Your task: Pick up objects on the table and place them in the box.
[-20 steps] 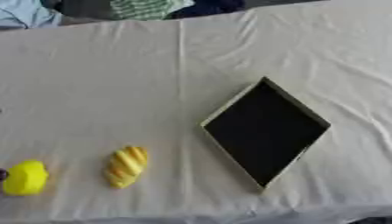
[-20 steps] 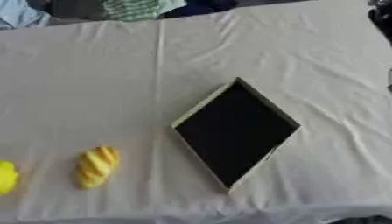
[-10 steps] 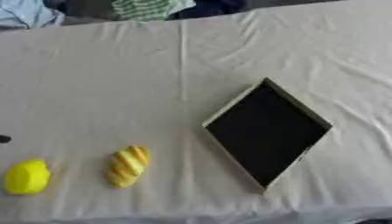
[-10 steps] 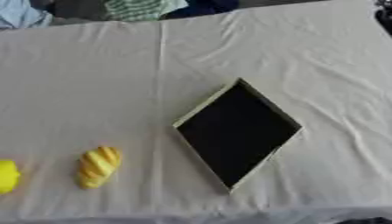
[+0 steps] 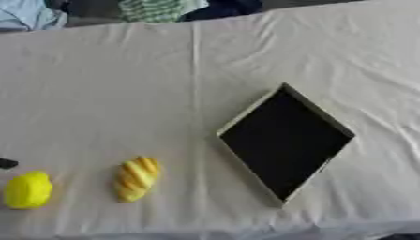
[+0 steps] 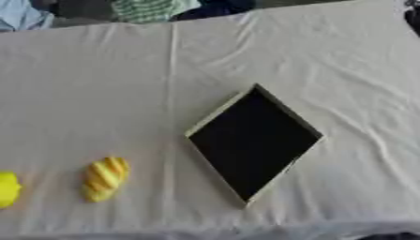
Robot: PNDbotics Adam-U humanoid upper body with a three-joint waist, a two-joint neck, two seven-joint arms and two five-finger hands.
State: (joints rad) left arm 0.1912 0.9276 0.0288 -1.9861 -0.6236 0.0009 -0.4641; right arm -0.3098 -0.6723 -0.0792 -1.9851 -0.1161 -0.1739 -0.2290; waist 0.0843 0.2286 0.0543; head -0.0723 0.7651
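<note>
Left edge, mid-low: small dark tip of the left hand (image 5: 6,163), finger state cannot be told. Lower left: round yellow fruit (image 5: 28,190), then ridged yellow-orange croissant-like piece (image 5: 136,178), apart on the cloth-covered table (image 5: 123,93). Centre right: box (image 5: 246,124), dark inside, turned diamond-wise. Upper right corner: dark edge of right hand (image 6: 413,16), state unclear.

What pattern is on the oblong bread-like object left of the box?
Yellow with orange-brown stripes, clearest in the left eye view.

left hand (image 5: 6,163) cut by edge, perhaps fingertip; right hand (image 6: 413,16) likewise.
</note>
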